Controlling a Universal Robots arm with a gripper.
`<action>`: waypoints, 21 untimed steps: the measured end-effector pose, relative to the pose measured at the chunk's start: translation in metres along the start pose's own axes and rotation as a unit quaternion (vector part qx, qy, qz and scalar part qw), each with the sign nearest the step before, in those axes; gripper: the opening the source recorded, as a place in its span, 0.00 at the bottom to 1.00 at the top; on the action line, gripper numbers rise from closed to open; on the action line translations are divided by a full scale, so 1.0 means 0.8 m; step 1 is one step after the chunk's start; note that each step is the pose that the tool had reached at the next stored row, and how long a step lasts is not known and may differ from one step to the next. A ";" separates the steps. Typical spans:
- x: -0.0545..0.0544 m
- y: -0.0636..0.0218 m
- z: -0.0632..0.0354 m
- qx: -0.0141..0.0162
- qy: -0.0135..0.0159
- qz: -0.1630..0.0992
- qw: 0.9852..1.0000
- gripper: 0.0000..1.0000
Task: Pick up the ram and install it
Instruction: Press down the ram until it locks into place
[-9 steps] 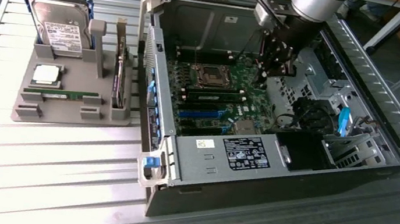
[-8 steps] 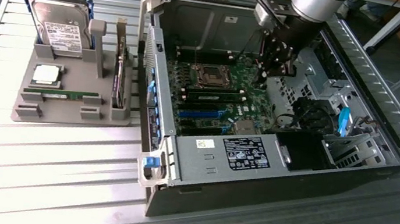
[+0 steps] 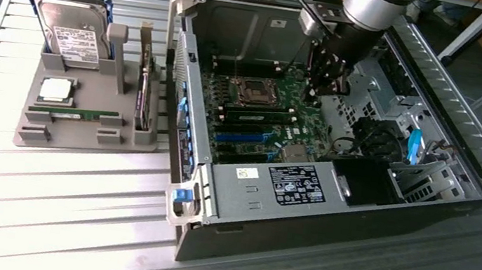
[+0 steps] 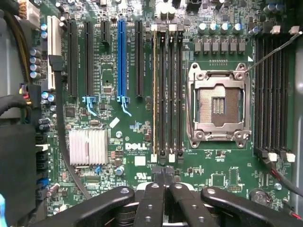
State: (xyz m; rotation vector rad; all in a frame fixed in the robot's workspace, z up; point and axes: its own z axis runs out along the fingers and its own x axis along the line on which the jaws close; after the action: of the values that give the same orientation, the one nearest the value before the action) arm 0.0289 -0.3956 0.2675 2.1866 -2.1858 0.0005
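There are two memory sticks: the ram (image 3: 258, 117) stands on edge in a slot of the motherboard (image 3: 294, 132) just beside the open processor socket (image 3: 253, 92), and a second stick (image 3: 74, 114) lies flat near the front edge of the grey tray (image 3: 79, 142). The tray also carries one hard drive (image 3: 71, 30), one square silver processor chip (image 3: 55, 88) and one dark expansion card (image 3: 143, 82) standing on edge. One open computer case (image 3: 324, 217) lies on its side on the ribbed metal surface (image 3: 51, 207), at the exterior view's right of the tray. The single arm (image 3: 372, 5) reaches down from above into the case, with its one tool (image 3: 328, 89) pointing at the board close to the socket and the memory slots. In the wrist view the tool (image 4: 164, 182) has its dark fingers (image 4: 150, 203) pressed together, with nothing visible between them, just above the end of the slot bank. There the ram (image 4: 154, 94) shows as a long, thin strip with a yellowish top edge in the outermost of the black slots, farthest from the socket (image 4: 218, 106); from outside it looks narrow and green.
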 end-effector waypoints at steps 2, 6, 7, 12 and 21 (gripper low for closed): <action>0.004 0.014 0.024 0.000 0.000 0.000 1.000 0.09; 0.006 0.014 0.030 0.000 0.000 0.000 1.000 0.09; 0.007 0.014 0.032 0.000 0.000 0.000 1.000 0.09; 0.010 0.016 0.044 0.000 0.000 0.000 1.000 0.09; 0.011 0.044 0.028 0.002 0.000 0.000 1.000 0.09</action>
State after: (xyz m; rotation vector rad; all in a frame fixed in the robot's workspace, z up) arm -0.0072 -0.4053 0.2468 2.1892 -2.1886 0.0049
